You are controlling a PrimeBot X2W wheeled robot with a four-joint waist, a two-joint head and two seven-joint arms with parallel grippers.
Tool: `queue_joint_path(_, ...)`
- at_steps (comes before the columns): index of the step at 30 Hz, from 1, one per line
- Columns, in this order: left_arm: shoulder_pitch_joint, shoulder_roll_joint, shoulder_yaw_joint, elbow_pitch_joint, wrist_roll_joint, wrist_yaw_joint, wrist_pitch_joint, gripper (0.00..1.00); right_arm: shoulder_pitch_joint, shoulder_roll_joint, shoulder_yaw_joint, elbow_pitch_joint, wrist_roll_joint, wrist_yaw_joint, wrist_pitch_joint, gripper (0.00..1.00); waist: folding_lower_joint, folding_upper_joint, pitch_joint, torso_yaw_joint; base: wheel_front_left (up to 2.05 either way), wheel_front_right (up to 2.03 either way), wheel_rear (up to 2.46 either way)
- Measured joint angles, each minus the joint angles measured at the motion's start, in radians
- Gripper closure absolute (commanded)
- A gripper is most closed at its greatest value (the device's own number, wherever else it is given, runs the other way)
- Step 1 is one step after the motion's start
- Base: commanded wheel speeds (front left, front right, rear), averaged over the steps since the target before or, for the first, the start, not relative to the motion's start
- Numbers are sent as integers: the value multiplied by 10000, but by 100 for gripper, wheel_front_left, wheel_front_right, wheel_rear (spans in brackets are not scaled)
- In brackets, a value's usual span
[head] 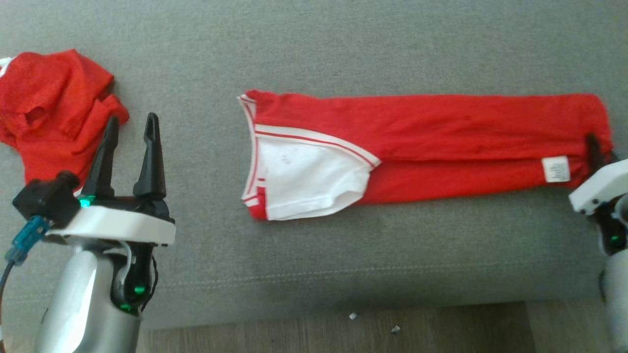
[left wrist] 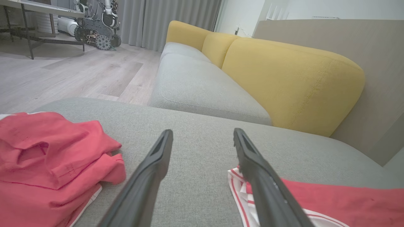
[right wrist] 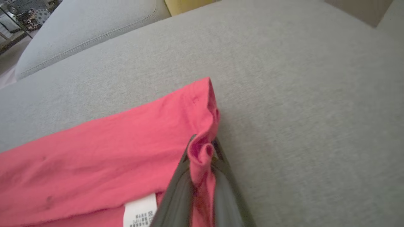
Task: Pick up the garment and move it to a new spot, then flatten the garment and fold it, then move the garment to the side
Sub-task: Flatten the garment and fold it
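Note:
The garment point(head: 441, 127), red with a white, red-striped panel at its left end, lies folded into a long strip across the grey sofa seat point(head: 343, 49). My right gripper point(head: 594, 149) is at the strip's right end, shut on a bunched fold of the red hem. The right wrist view shows that pinch close up, the right gripper point(right wrist: 203, 148) holding the garment point(right wrist: 110, 148) next to a white label point(right wrist: 140, 214). My left gripper point(head: 132, 120) hovers open and empty left of the strip. In the left wrist view, the left gripper point(left wrist: 202, 132) points past the garment's striped end point(left wrist: 331, 201).
A second red garment point(head: 54, 108) lies crumpled at the far left, just beyond my left fingers, and it appears as the crumpled red garment point(left wrist: 47, 157) in the left wrist view. Yellow back cushions point(left wrist: 284, 78) stand behind the seat. The wood floor point(head: 343, 328) runs below the front edge. Another machine point(left wrist: 98, 31) stands far off.

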State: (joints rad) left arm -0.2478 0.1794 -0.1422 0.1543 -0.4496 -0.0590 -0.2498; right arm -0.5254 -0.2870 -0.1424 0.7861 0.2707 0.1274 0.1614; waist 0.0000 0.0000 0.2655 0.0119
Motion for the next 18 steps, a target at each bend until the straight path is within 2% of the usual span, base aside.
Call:
queue_joint_path(6, 3, 4, -42, -2, 0, 0, 0, 0, -429, -326, -765, 61, -1262, 0, -155, 100, 0, 0, 6, -34, 0, 0, 0)
queue_joint_path(10, 10, 2, -69, 0, 0, 0, 0, 0, -540, -309, -1227, 19, -1975, 0, -242, 100, 0, 0, 2, -51, 0, 0, 0)
queue_joint_path(14, 9, -6, -107, 38, -2, -23, 0, 0, -540, -81, -1381, -157, -2313, -2, -244, 100, 0, 0, -9, -70, 0, 0, 0)
queue_joint_path(18, 10, -10, -117, 128, -2, -25, 0, 0, -540, 399, -1068, -558, -2291, -2, -163, 100, 0, 0, -141, -119, 0, 0, 0)
